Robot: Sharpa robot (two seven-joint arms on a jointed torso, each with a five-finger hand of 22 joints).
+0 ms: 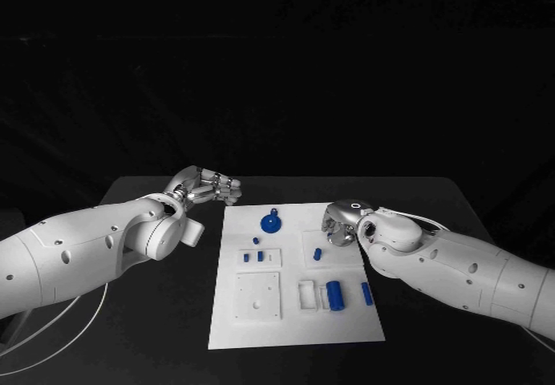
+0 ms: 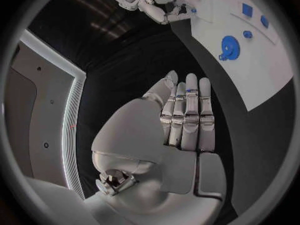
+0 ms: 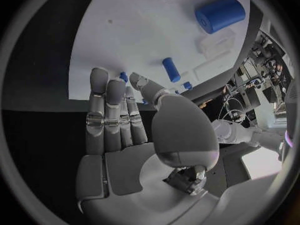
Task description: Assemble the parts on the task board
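1. One white task board (image 1: pixel 295 321) lies mid-tabletop (image 1: pixel 139 192).
2. Blue parts on the board, eight counted: one gear (image 1: pixel 271 223) near the far edge, one small peg (image 1: pixel 257 240), two small pieces (image 1: pixel 246 257) side by side, one short pin (image 1: pixel 317 253), one large cylinder (image 1: pixel 335 294), one slim bar (image 1: pixel 366 293), one small part at the right hand's fingertips.
3. Left hand (image 1: pixel 206 188): above the tabletop just off the board's far left corner, fingers apart, holding nothing.
4. Right hand (image 1: pixel 342 224): over the board's right side, near the pin, fingers extended, holding nothing.

Overhead head view – wrist views close – shared task board (image 1: pixel 295 277)
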